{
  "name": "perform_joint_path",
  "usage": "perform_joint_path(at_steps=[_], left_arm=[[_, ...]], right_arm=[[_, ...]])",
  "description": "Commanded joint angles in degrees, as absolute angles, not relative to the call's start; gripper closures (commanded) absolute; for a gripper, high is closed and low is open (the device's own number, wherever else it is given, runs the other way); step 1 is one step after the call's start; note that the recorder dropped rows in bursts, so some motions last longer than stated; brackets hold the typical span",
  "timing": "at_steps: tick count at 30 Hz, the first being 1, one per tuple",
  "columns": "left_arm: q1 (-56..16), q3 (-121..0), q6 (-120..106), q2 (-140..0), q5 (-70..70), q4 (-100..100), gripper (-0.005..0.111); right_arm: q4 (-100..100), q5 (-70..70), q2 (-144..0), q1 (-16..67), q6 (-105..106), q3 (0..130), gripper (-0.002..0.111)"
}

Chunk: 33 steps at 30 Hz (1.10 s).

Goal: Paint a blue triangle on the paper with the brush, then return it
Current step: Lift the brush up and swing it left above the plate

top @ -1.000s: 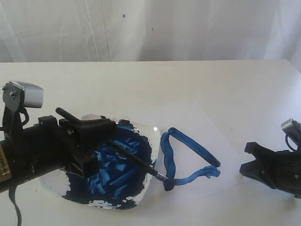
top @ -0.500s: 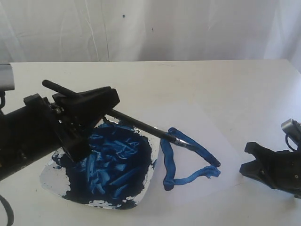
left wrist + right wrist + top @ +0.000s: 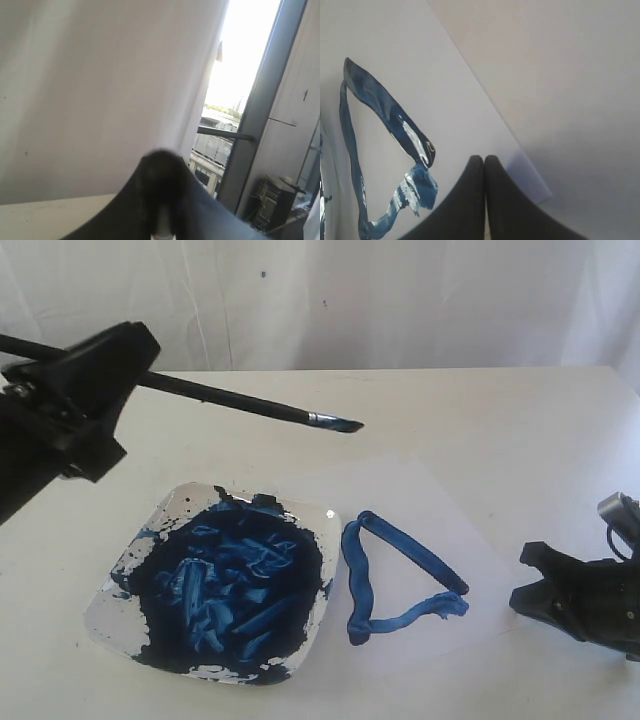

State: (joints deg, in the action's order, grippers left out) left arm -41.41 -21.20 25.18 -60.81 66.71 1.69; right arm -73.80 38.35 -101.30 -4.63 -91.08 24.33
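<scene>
open: far right tabletop (image 3: pixel 480 410) | blocked: paint dish (image 3: pixel 108 612) in front, brush (image 3: pixel 240 400) aloft

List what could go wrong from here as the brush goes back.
1. The brush, clamped in the left gripper, hangs high with a blue-loaded tip above the table; a drip may stain it.
2. The blue triangle looks thick and glossy, probably wet; a low pass toward the dish could smear it.
3. The shut right gripper sits at the edge of the paper; moving it might drag the sheet.
</scene>
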Motion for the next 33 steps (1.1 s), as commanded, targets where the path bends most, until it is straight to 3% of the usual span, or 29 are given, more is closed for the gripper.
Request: perform_joint_path(at_steps=[1,33], left_arm=[[-41.29,-20.73,23.66,-56.89,65.64,0.0,0.107],[-41.29,-20.81,19.47,-30.65,34.62,7.7,0.107]], right_arm=[[-74.25,38.16,-101.51,-4.53,-91.03,24.51,0.108],[-74.25,38.16,-101.51,-4.53,-91.03,24.51,0.108]])
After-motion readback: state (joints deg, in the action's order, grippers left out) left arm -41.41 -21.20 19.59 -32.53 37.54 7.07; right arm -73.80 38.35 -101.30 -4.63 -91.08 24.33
